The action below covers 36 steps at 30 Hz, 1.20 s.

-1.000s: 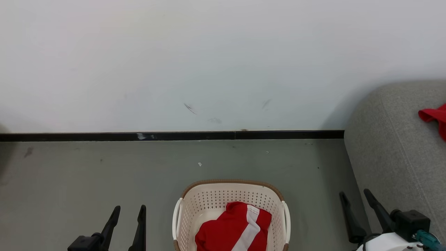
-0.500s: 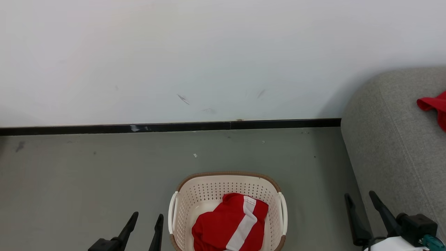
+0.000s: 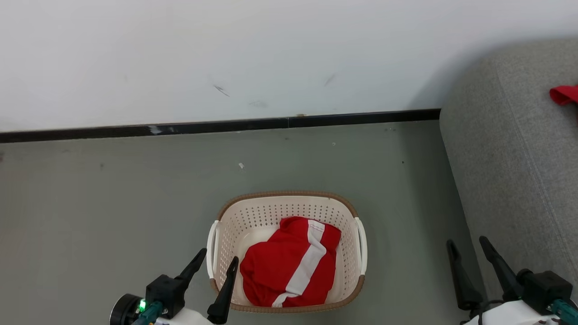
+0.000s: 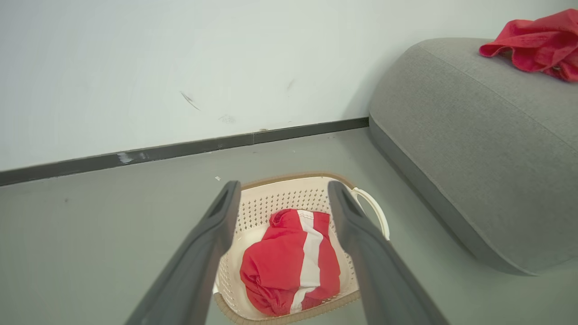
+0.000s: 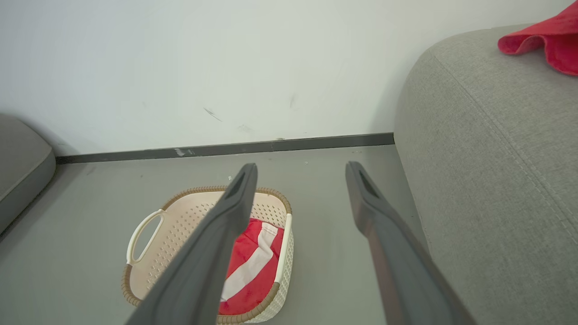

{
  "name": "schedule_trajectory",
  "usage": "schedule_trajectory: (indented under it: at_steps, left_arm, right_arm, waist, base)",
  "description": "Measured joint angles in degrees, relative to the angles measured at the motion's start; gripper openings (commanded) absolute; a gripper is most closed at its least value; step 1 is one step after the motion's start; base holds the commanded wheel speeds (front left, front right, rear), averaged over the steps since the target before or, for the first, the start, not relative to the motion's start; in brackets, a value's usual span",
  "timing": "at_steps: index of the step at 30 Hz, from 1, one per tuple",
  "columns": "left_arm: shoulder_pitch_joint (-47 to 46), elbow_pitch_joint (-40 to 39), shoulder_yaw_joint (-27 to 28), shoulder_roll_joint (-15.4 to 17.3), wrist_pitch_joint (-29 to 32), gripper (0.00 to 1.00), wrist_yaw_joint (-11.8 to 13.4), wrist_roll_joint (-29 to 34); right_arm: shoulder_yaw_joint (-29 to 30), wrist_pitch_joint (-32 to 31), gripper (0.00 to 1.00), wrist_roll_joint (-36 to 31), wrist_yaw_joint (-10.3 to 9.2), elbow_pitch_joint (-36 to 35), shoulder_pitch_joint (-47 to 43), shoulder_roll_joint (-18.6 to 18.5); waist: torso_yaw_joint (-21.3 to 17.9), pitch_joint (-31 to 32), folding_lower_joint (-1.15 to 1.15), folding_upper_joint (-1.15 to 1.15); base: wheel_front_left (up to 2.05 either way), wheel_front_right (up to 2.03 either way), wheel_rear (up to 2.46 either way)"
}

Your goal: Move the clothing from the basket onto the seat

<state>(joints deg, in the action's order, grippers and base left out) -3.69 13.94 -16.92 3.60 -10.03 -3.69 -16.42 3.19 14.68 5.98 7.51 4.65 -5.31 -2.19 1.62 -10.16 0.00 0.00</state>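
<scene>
Head view, left end effector (image 3: 218, 257): fingers spread, empty, low beside the basket (image 3: 289, 195), pointing up-right.
Clothing (image 3: 289, 266): red, white-striped, bunched in the basket; probably light, limp, slick; pinch a raised fold.
Right end effector (image 3: 466, 242): spread, empty, over the floor (image 3: 406, 271) beside the seat (image 3: 510, 171).
Seat: second red piece (image 3: 564, 95) lies on top.

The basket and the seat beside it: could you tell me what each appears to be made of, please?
The basket looks like moulded cream plastic, matte, judging by its rows of punched holes; its brown rim looks woven, possibly moulded too. The seat appears upholstered in grey woven fabric, with flecked texture and stitched seams.
</scene>
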Motion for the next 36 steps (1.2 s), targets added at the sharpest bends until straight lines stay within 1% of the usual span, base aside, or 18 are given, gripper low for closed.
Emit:
schedule_trajectory:
  at_steps: [5,18,23,28,30,34,36]
  left_arm:
    - [-3.2,-0.1,-1.1,0.0,1.5,1.00,-0.1,1.3]
    - [-11.4,0.2,-2.0,0.8,5.7,1.00,-0.1,4.0]
    - [-14.0,1.4,-2.1,0.9,8.1,1.00,0.0,4.5]
    - [-18.2,2.3,-2.6,1.7,10.4,1.00,0.2,6.8]
    - [-19.4,2.7,-2.7,1.7,10.9,1.00,0.2,6.9]
    - [-21.2,4.5,-3.4,1.9,12.6,1.00,0.2,7.3]
    - [-22.7,6.1,-3.4,2.1,14.6,1.00,0.2,7.9]
  right_arm:
    - [-0.3,0.0,1.00,0.0,-0.01,-1.0,0.8,0.0]
    - [-1.9,0.0,1.00,0.6,0.00,-3.7,7.0,0.0]
    - [-3.1,0.0,1.00,1.3,-0.01,-3.8,9.2,-0.1]
    - [-4.3,0.0,1.00,2.0,-0.01,-4.0,12.3,-0.1]
    - [-4.6,0.0,1.00,2.3,-0.01,-4.1,13.3,-0.1]
    - [-5.4,0.0,1.00,2.8,-0.01,-4.0,15.1,-0.1]
    - [-5.8,0.0,1.00,3.7,-0.01,-4.1,16.6,-0.1]
  waist:
    - [-0.6,-2.8,0.00,0.00]
    - [-2.8,-11.5,0.00,0.00]
    - [-3.8,-14.9,0.00,0.00]
    - [-5.0,-18.8,0.00,0.00]
    - [-5.5,-20.0,0.00,0.00]
    - [-6.4,-22.4,0.00,0.00]
    - [-7.1,-24.0,0.00,0.00]
  base:
    - [0.00,0.00,0.00]
    - [0.00,0.00,0.00]
    - [0.00,0.00,0.00]
    - [0.00,0.00,0.00]
    - [0.00,0.00,0.00]
    - [0.00,0.00,0.00]
    - [0.00,0.00,0.00]
